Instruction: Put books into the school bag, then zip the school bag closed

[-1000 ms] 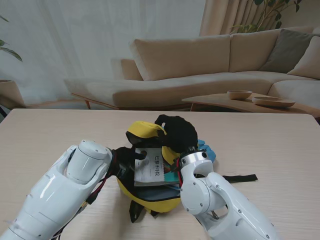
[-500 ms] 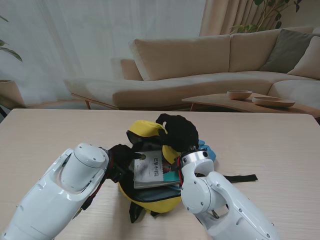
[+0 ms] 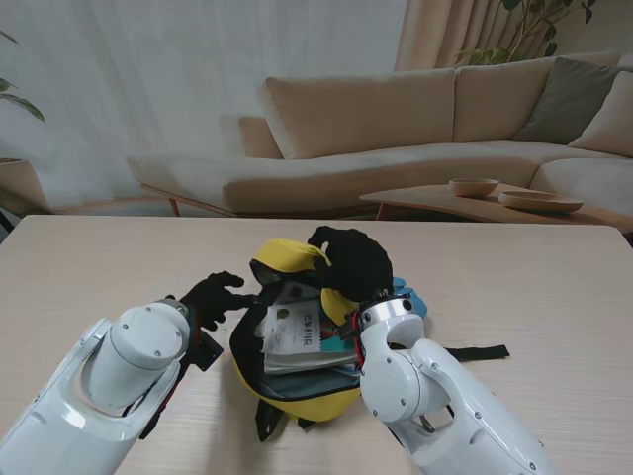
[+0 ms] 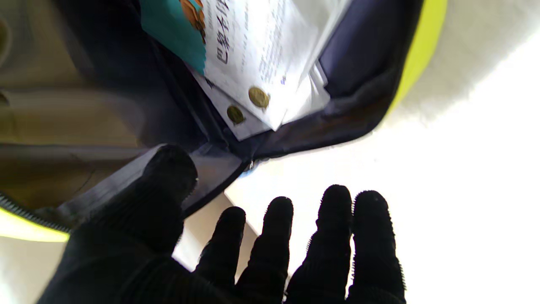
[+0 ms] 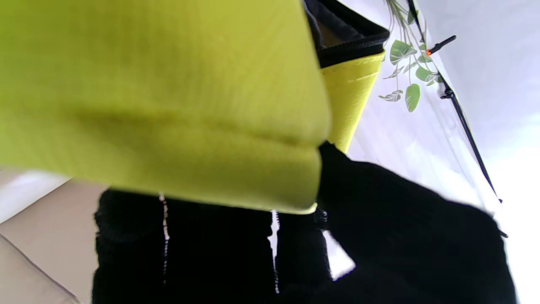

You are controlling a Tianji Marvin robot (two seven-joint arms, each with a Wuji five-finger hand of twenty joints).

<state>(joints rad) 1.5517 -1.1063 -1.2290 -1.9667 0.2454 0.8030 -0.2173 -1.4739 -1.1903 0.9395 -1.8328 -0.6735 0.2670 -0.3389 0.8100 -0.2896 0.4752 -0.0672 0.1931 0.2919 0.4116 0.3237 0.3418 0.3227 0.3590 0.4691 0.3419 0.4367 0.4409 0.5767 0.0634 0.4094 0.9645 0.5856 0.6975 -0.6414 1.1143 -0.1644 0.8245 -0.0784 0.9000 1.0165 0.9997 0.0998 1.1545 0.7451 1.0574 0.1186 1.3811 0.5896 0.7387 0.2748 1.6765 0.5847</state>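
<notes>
Right hand (image 3: 348, 259) grips the school bag (image 3: 297, 396); books (image 3: 294, 333) inside.

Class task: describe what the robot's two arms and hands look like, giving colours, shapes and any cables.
Both arms are glossy white, with rounded shells and domed joint caps. The right arm has a silver metal ring at the wrist. The left arm shows black and red cables underneath. The left hand and right hand are five-fingered, in black knitted gloves.
</notes>
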